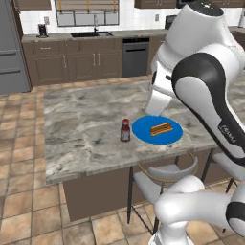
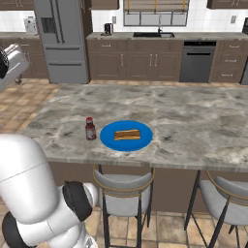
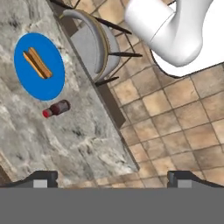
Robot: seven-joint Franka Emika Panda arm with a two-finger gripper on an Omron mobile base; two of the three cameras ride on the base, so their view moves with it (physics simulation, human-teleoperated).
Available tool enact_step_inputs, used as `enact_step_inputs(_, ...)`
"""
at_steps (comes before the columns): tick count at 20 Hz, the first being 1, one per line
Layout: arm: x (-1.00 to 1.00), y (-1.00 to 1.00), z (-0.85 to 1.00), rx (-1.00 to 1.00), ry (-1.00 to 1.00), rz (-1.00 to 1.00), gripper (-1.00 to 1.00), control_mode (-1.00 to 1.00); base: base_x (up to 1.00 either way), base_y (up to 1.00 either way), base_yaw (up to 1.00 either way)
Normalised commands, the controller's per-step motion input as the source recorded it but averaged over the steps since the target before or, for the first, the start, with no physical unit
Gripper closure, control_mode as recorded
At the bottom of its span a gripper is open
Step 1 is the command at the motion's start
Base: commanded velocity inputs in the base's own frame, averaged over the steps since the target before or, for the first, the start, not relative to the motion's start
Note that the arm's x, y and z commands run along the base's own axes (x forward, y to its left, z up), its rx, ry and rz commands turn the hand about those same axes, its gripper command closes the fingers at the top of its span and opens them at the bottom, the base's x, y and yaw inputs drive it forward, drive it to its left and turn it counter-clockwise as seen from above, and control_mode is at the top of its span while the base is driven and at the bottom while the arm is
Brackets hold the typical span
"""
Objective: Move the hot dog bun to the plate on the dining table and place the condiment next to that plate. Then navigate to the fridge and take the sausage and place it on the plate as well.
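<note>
The hot dog bun (image 1: 161, 128) (image 2: 127, 134) (image 3: 37, 63) lies on the blue plate (image 1: 143, 130) (image 2: 109, 138) (image 3: 43, 87), near the front edge of the dining table (image 1: 81, 124) (image 2: 193, 121) (image 3: 26, 135). The condiment (image 1: 125, 130) (image 2: 90, 129) (image 3: 57, 108) stands upright just left of the plate. My gripper (image 3: 113, 179) is open and holds nothing. It hangs high above the table's left end and looks down on the plate from a distance. The fridge (image 1: 9, 52) (image 2: 60, 38) stands shut at the far wall. The sausage is in the bun.
Bar stools (image 1: 165, 174) (image 2: 123, 186) (image 2: 225, 193) (image 3: 92, 43) are tucked under the table's near edge. Dark wall cabinets with a sink (image 1: 91, 34) and a dishwasher (image 1: 135, 57) (image 2: 196, 60) line the back. Tiled floor (image 1: 19, 143) runs between table and fridge.
</note>
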Motion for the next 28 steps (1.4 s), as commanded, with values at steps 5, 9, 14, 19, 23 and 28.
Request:
enact_step_inputs(5,-0.2,-0.32,-0.53,0.0,-0.06,-0.34,-1.0,-1.0,0.0,0.0,0.0)
enact_step_inputs(9,-0.15,-0.02,-0.51,0.01,-0.19,-0.33,-1.0,-1.0,0.0,0.0,0.0)
enact_step_inputs(14,-0.07,0.0,-0.25,0.03,-0.13,-0.19,-1.0,1.0,-0.01,0.0,-0.04)
enact_step_inputs(19,0.0,0.0,0.0,0.0,0.0,0.0,-1.0,1.0,-0.14,0.42,-0.14)
enact_step_inputs(23,0.0,0.0,0.0,0.0,0.0,0.0,-1.0,1.0,-0.2,0.92,-0.08)
enact_step_inputs(28,0.0,0.0,0.0,0.0,0.0,0.0,-1.0,1.0,-0.16,1.0,-0.03)
